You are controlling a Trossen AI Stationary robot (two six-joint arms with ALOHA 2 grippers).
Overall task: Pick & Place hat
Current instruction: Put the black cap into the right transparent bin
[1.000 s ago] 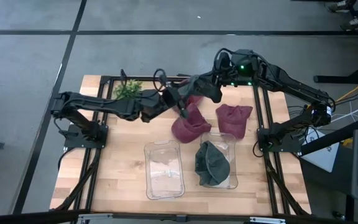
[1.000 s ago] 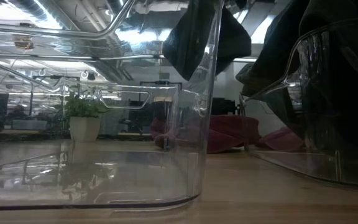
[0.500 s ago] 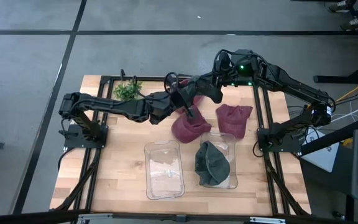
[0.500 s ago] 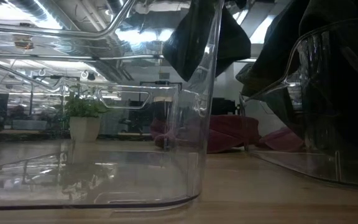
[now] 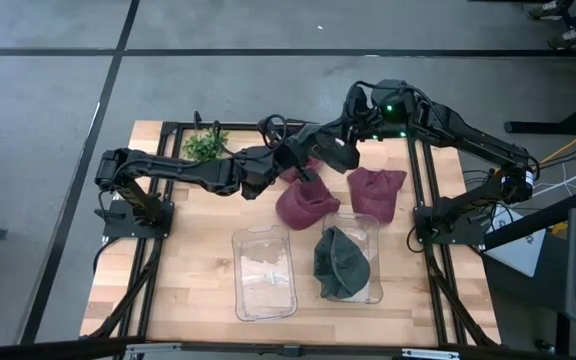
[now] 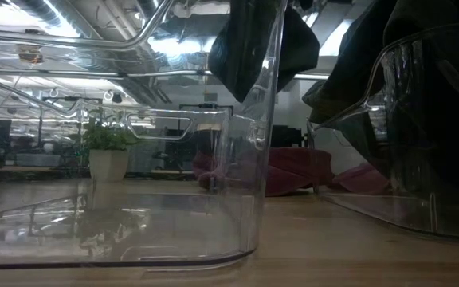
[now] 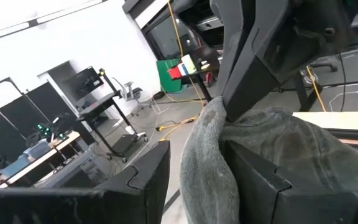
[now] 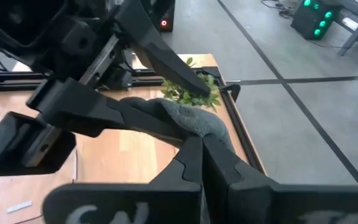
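1. Grey hat [image 7: 253, 162]: held off the table near its far edge, stretched between both grippers. Lifted clear, most likely so it can travel to a bin without dragging over the maroon hats below.
2. Right gripper [image 8: 194, 146]: fingers pressed together on a fold of the grey hat; it bears the cloth from the far right side, arm reaching in across the table.
3. Left gripper [image 7: 194, 171]: its two fingers straddle the hanging cloth, narrow, with the fabric between them; whether they truly pinch it or only bracket it I cannot tell. It seems placed to take over or steady the hat.
4. Maroon hats [image 5: 306, 203], [image 5: 376, 188]: three, lying on the table just beyond the bins, one beneath the grippers, not yet picked.
5. Right bin [image 5: 373, 295]: clear, holds a dark green hat [image 5: 340, 262], already sorted by the look of it.
6. Left bin [image 5: 240, 300]: clear, nothing cloth in it; the likely place for the next hat.
7. Plant [image 5: 206, 145]: small potted green, at the far left of the table, apart from the work.
8. Table [image 5: 183, 280]: wooden top, framed in black.
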